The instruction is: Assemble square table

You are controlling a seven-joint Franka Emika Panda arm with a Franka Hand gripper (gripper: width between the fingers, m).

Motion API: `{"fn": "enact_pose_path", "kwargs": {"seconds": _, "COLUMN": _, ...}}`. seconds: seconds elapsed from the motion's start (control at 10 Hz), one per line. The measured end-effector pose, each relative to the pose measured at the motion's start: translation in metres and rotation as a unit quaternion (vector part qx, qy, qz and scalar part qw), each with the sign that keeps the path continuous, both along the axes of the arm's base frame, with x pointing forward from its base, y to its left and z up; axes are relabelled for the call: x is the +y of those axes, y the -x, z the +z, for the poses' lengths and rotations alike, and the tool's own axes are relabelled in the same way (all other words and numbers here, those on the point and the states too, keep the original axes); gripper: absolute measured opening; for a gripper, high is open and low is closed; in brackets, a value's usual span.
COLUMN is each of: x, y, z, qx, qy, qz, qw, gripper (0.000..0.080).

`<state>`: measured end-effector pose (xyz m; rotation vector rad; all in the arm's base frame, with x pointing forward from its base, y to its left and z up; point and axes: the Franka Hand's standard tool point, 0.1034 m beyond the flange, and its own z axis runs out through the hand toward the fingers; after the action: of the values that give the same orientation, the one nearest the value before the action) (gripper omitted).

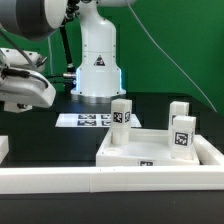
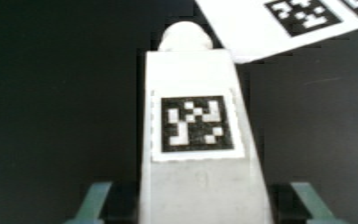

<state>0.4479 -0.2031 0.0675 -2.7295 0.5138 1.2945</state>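
In the wrist view a white block leg (image 2: 201, 140) with a black-and-white tag lies lengthwise between my gripper (image 2: 201, 200) fingers. The teal fingertips (image 2: 101, 200) are closed on its sides, so the gripper holds it. In the exterior view the gripper (image 1: 28, 95) hangs low at the exterior view's left; part of that leg shows there, below the hand. The white square tabletop (image 1: 125, 152) lies at the exterior view's right. On it stand three tagged legs: one (image 1: 121, 113) at the back, one (image 1: 178, 112) at the far right and one (image 1: 184, 133) nearer.
The marker board (image 1: 85, 120) lies in front of the robot base (image 1: 98, 70); its corner shows in the wrist view (image 2: 300, 25). The long white border wall (image 1: 110, 180) runs along the front. A white block end (image 1: 4, 148) sits at the left edge.
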Motion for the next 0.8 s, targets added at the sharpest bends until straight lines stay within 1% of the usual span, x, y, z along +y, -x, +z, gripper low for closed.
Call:
{"fn": "enact_pose_path", "kwargs": {"seconds": 0.1, "x": -0.002, "y": -0.008, "z": -0.002, "qx": -0.032, "qy": 0.012, "qz": 0.008, "qw": 0.999, "gripper": 0.0290}}
{"fn": "enact_pose_path", "kwargs": {"seconds": 0.2, "x": 0.000, "y": -0.011, "z": -0.001, "qx": -0.060, "qy": 0.023, "qz": 0.009, "qw": 0.998, "gripper": 0.0290}}
{"fn": "enact_pose_path", "kwargs": {"seconds": 0.3, "x": 0.009, "y": -0.014, "z": 0.004, "qx": -0.087, "qy": 0.039, "qz": 0.004, "qw": 0.995, "gripper": 0.0290}}
{"fn": "enact_pose_path", "kwargs": {"seconds": 0.4, "x": 0.026, "y": -0.021, "z": 0.014, "qx": -0.110, "qy": 0.053, "qz": -0.010, "qw": 0.993, "gripper": 0.0290}}
{"fn": "enact_pose_path", "kwargs": {"seconds": 0.5, "x": 0.044, "y": -0.034, "z": 0.022, "qx": -0.148, "qy": 0.065, "qz": -0.028, "qw": 0.986, "gripper": 0.0290}}
{"fn": "enact_pose_path", "kwargs": {"seconds": 0.6, "x": 0.058, "y": -0.042, "z": 0.028, "qx": -0.166, "qy": 0.077, "qz": -0.037, "qw": 0.982, "gripper": 0.0290}}
{"fn": "enact_pose_path", "kwargs": {"seconds": 0.7, "x": 0.062, "y": -0.057, "z": 0.030, "qx": -0.208, "qy": 0.095, "qz": -0.016, "qw": 0.973, "gripper": 0.0290}}
{"fn": "enact_pose_path", "kwargs": {"seconds": 0.8, "x": 0.063, "y": -0.063, "z": 0.026, "qx": -0.240, "qy": 0.112, "qz": 0.010, "qw": 0.964, "gripper": 0.0290}}
